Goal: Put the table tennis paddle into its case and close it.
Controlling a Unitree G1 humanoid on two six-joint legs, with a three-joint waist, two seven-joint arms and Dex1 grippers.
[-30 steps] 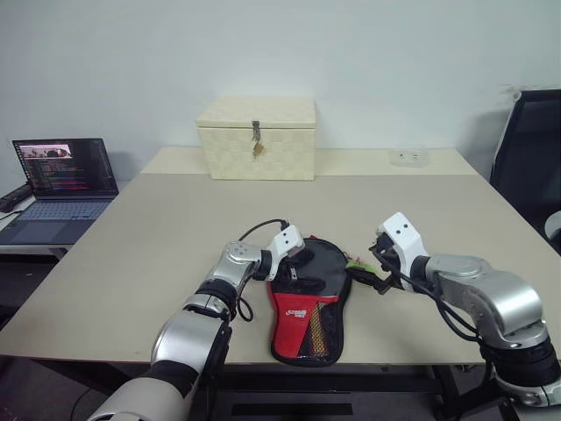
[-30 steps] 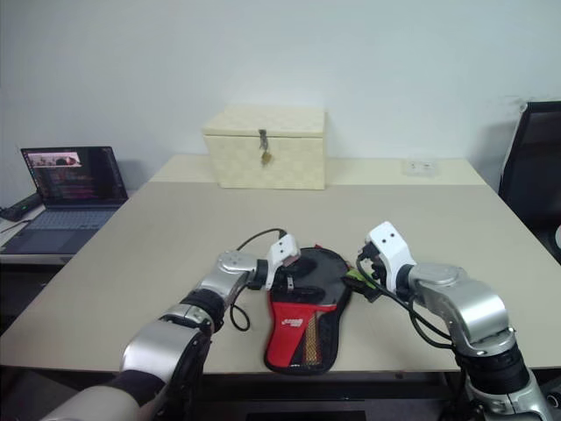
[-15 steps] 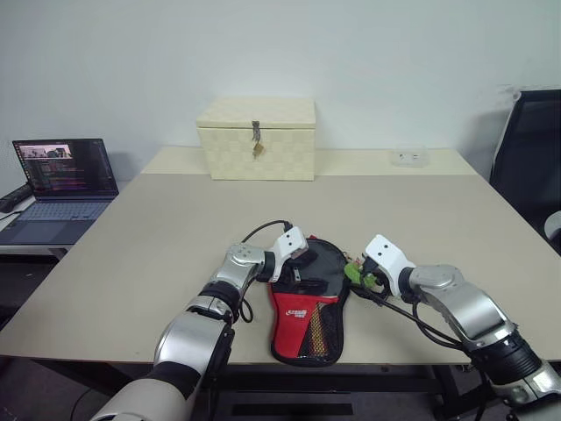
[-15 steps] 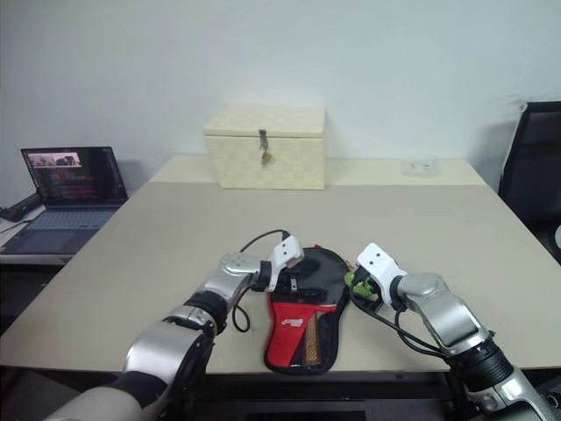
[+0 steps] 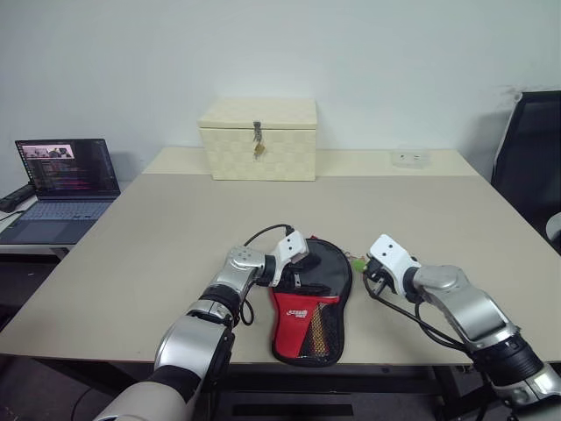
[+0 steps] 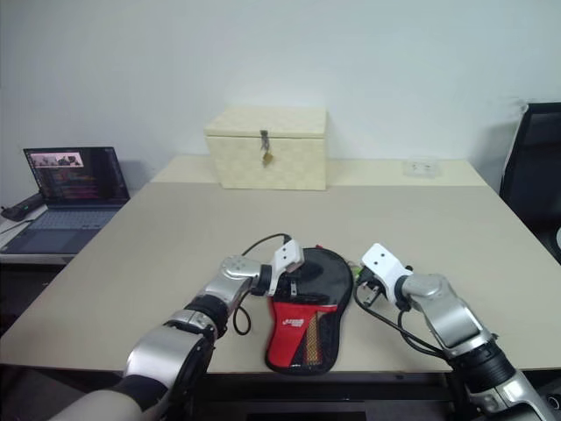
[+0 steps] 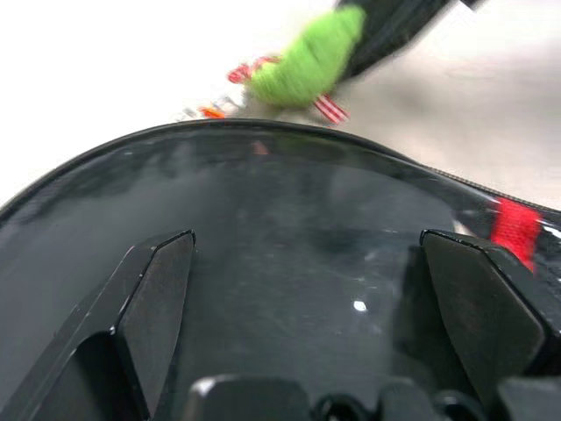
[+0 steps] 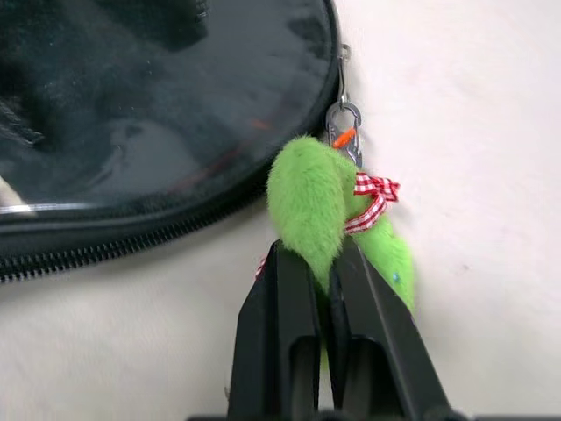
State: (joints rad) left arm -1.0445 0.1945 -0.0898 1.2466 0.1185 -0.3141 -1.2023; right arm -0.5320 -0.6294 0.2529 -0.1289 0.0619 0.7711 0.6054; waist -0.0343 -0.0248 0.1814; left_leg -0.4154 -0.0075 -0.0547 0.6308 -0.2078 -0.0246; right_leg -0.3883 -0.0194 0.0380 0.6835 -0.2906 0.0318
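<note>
The case lies flat near the table's front edge, with its red mesh panel toward me and its glossy black round end away from me. My left gripper rests over that round end, open, with a finger on each side and nothing held. At the case's right rim, my right gripper is shut on a fuzzy green charm. The charm hangs from the zipper pull. The table tennis paddle is hidden.
A cream woven box with a latch stands at the back of the beige table. A small white object lies at the back right. An open laptop sits on a side table to the left, and a black chair stands to the right.
My right gripper has come down to the case's right rim and has shut on the green charm. The left gripper has stayed open over the case.
</note>
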